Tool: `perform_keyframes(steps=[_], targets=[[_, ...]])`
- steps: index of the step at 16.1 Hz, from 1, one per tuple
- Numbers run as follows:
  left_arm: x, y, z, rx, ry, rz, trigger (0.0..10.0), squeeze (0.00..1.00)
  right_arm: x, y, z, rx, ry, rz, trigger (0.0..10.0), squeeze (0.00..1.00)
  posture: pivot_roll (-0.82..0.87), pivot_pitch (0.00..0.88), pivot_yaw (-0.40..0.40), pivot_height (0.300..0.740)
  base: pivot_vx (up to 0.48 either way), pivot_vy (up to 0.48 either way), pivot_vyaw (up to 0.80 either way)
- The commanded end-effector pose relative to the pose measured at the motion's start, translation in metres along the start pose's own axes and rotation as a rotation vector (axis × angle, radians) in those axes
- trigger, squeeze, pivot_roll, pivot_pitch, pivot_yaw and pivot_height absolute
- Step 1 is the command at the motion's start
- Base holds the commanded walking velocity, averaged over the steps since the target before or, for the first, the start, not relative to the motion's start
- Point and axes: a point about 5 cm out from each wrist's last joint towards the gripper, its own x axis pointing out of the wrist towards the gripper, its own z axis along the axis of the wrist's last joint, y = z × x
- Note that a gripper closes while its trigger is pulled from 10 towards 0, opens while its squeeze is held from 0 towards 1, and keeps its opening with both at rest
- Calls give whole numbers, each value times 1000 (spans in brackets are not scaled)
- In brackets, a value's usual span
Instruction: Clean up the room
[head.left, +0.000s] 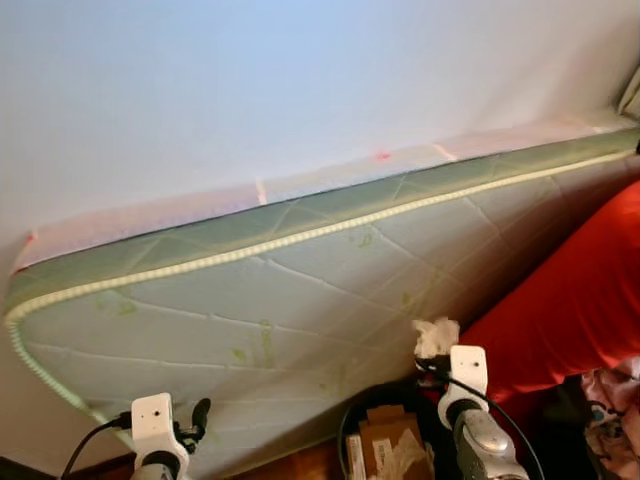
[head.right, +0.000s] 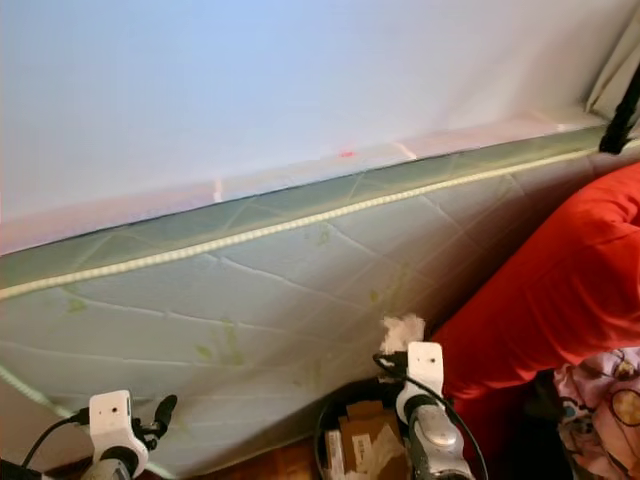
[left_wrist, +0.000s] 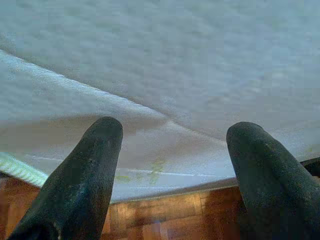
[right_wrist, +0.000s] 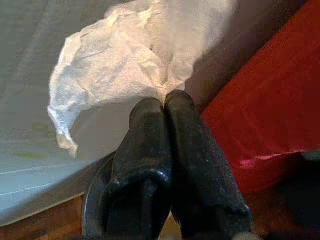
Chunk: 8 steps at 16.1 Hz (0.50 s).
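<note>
Pinching a crumpled tissue (right_wrist: 135, 55), the raised right end effector (right_wrist: 165, 100) (above a bin (head.left: 352, 420)) — left end effector (left_wrist: 170, 145) spread.

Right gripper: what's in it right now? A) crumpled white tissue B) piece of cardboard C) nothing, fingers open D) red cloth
A. The right gripper has its fingers pressed shut on a crumpled white tissue, held up above the dark bin in front of the mattress.

Head stereo pair looks forward and down, both eyes sharing the tilted mattress (head.left: 300, 280) across mid-frame. Each wrist camera looks close along its pincer toward that mattress.
</note>
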Motion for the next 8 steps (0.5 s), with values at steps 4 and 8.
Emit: perform_keyframes(steps=[4,8], targets=[[-11,-12,4,3,-106,-21,10000,0,-8,-4,-19,32,81,-33,10000,0,134,165,-66,720,0,0,0],[-21,-15,22,13,-203,-22,10000,0,-12,-6,-32,56,164,-32,10000,0,161,198,-64,720,0,0,0]])
